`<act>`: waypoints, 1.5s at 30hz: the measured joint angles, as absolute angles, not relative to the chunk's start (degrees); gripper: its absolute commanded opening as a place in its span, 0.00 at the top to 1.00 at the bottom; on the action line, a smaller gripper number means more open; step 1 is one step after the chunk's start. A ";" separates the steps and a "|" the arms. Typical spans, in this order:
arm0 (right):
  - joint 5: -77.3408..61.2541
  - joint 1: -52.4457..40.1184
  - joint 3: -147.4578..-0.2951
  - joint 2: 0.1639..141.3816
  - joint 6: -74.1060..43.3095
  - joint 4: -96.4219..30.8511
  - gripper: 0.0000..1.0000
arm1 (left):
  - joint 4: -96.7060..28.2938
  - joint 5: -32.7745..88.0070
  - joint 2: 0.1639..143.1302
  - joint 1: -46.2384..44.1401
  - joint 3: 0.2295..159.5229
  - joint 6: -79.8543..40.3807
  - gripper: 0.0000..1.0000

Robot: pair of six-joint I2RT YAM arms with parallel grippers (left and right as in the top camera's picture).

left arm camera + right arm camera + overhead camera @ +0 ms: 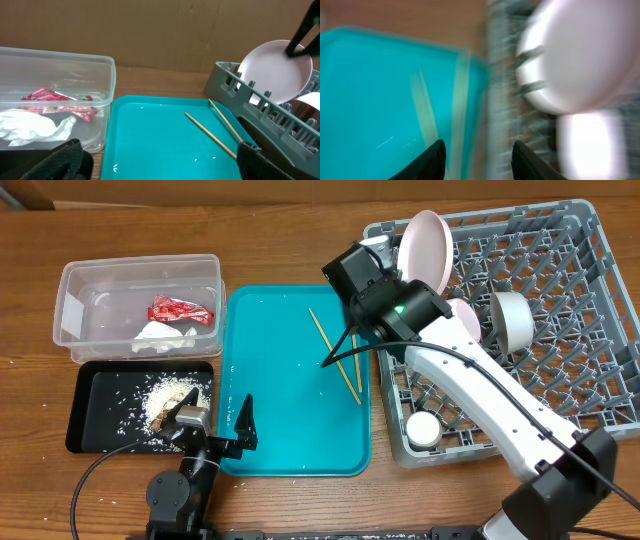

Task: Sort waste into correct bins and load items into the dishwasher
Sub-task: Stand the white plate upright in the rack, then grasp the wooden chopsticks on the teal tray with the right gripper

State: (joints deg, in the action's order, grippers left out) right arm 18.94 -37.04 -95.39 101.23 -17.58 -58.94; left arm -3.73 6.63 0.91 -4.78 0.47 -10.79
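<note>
Grey dish rack (585, 385) holds the large plate (425, 248), small plate (463, 311), bowl (512, 318) and cup (423, 428); the teal serving tray (280, 430) bears only the two chopsticks (336, 358), judged the last items to load, beneath the right gripper (478, 157), its fingers (432, 160) parted and empty; the clear tub (70, 300) holds wrapper (180, 310) and napkin (165, 335), the black tray (90, 430) the rice (165, 395). Left gripper (218, 423) sits wide open, empty. Right wrist view is blurred; the right arm (480, 395) half hides the small plate.

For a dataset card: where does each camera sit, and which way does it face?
Overhead: above the table, facing down on teal tray and grey rack; left arm and right arm show.
Left wrist: low at the tray's near edge, facing across it toward clear tub and rack; own jaws at corners.
Right wrist: blurred, facing down at the tray's right edge; own jaws below.
Shared: chopsticks in all three.
</note>
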 measured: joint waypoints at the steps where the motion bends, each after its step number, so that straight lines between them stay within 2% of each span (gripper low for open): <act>1: 14.06 -37.06 -94.91 101.97 -16.78 -58.72 0.54 | -3.75 6.63 0.91 -4.78 0.47 -10.79 0.00; 5: 3.09 -37.15 -92.62 106.98 -11.55 -58.28 0.53 | -3.75 6.63 0.91 -4.78 0.47 -10.76 0.00; 13: -1.41 -37.15 -91.79 118.89 -3.33 -55.07 0.52 | -3.73 6.63 0.91 -4.78 0.47 -10.76 0.00; 18: -0.21 -37.12 -91.70 123.83 -2.33 -52.07 0.69 | -3.75 6.63 0.91 -4.78 0.47 -10.79 0.00; 19: 0.54 -37.12 -91.70 124.38 -2.00 -51.99 0.75 | -3.73 6.63 0.91 -4.78 0.47 -10.79 0.00; 21: 1.15 -37.10 -91.70 124.36 -1.72 -51.96 0.96 | -3.73 6.63 0.91 -4.78 0.47 -10.79 0.00; 29: -2.55 -37.10 -94.63 124.03 -3.29 -62.19 0.96 | -3.75 6.63 0.91 -4.78 0.47 -10.76 0.00; 31: -3.29 -36.99 -97.19 120.40 -4.03 -64.18 0.96 | -3.75 6.63 0.91 -4.78 0.47 -10.79 0.00; 35: 1.72 -35.00 -99.11 111.66 -4.27 -62.96 0.96 | -3.75 6.63 0.91 -4.78 0.47 -10.76 0.00; 39: 6.11 -29.10 -101.03 105.16 -3.62 -62.00 0.96 | -3.73 6.63 0.91 -4.78 0.47 -10.76 0.00; 45: 7.46 -22.33 -98.43 106.59 0.43 -58.83 0.96 | -3.73 6.63 0.91 -4.78 0.47 -10.79 0.00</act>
State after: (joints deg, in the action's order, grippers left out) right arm 7.46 -22.33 -98.43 106.59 0.43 -58.83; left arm -3.73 6.63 0.91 -4.78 0.47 -10.79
